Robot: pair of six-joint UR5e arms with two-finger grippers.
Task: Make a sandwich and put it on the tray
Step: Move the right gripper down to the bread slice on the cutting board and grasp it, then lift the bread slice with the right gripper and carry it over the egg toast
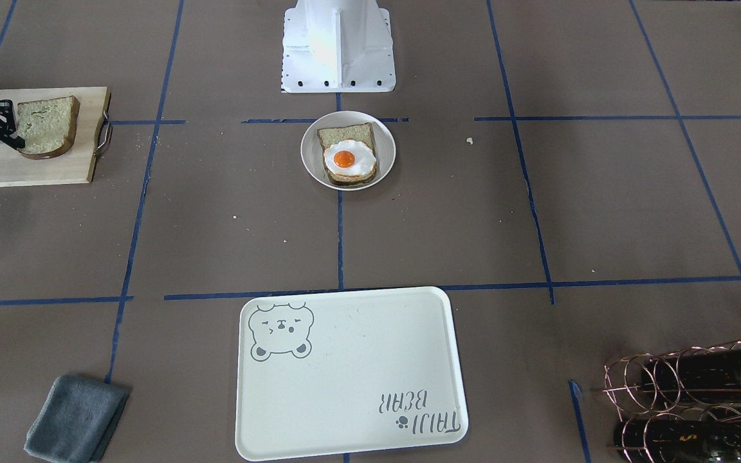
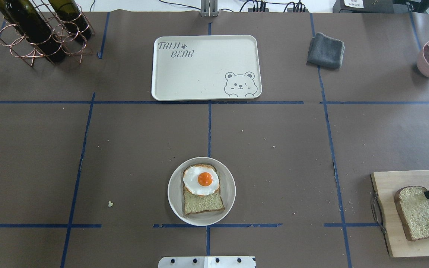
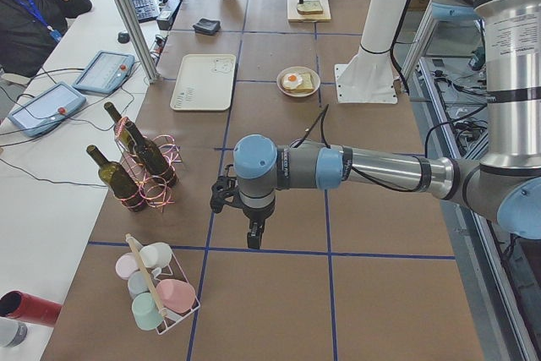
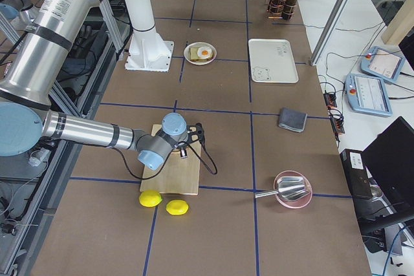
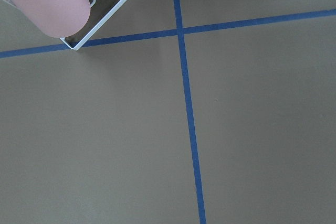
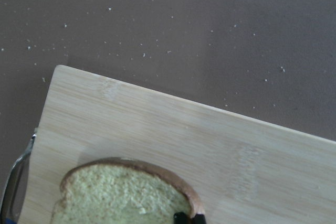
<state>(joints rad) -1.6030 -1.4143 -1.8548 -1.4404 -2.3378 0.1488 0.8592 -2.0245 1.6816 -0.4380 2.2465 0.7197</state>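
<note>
The table [image 2: 125, 149] is brown, crossed by a grid of blue tape lines. The tray [image 2: 199, 70] is off-white with a grey bear face and grey lettering. The plate [image 2: 173, 193] is white. The egg [image 2: 200, 180] is white with an orange yolk. The lower bread slice [image 2: 203, 204] and the loose bread slice [image 2: 419, 214] are pale greenish-tan with brown crusts. The cloth [image 2: 325, 50] is grey.

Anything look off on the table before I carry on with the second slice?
Only small things. The egg sits toward one end of its bread slice on the plate, not centred, and a pale crumb lies loose on the table nearby.
</note>
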